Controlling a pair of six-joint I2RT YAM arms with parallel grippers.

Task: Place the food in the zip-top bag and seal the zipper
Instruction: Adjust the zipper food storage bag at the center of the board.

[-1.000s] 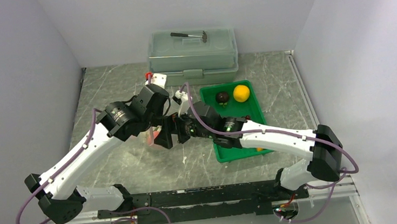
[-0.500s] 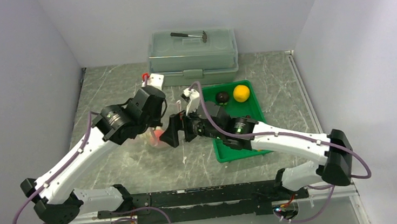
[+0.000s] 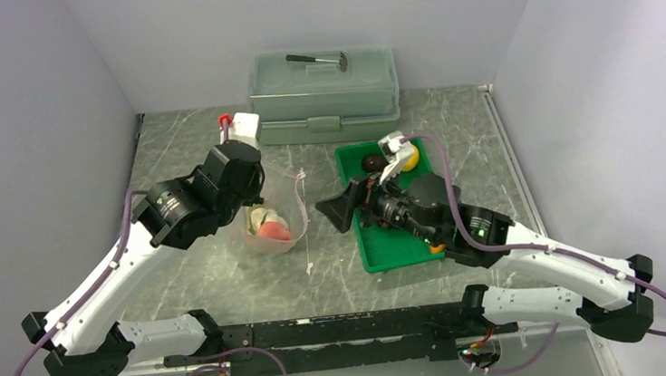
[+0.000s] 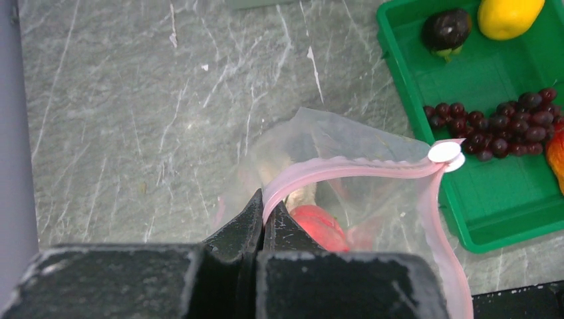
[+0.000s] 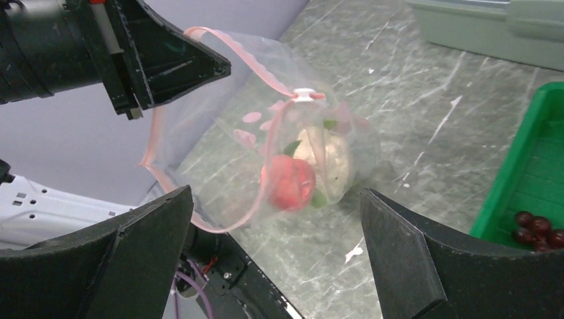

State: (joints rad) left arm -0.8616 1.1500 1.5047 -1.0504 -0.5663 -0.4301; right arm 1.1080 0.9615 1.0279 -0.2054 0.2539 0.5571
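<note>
Grey marbled stone covers the desk (image 3: 198, 145), with a grey-green toolbox (image 3: 323, 93) at its far edge. Over the last second the right arm has backed out of the bag's mouth and swung towards the green tray (image 3: 364, 256). The right gripper (image 5: 276, 196) now hangs over the tray's left rim with its jaws spread wide and nothing between them. By my reading one delivery is done and the arm is free to fetch the next piece.

The left gripper (image 4: 263, 212) is pinched shut on the pink zipper strip (image 4: 346, 169), holding that edge up so the mouth gapes towards the tray.

The zip-top bag (image 3: 273, 225) sits near the middle of the desk, just left of the tray. It is clear and crumpled, and its lower part rests on the stone. Inside lie a red fruit (image 5: 287, 183) and a pale item (image 5: 326, 159), touching each other. The white slider (image 4: 445, 154) rides at the end of the strip nearest the tray, so the zipper is unsealed.

Grapes (image 4: 505, 123), a yellow fruit (image 3: 406, 156) and a dark fruit (image 3: 373, 163) remain in the tray, so filling probably continues before any sealing.
</note>
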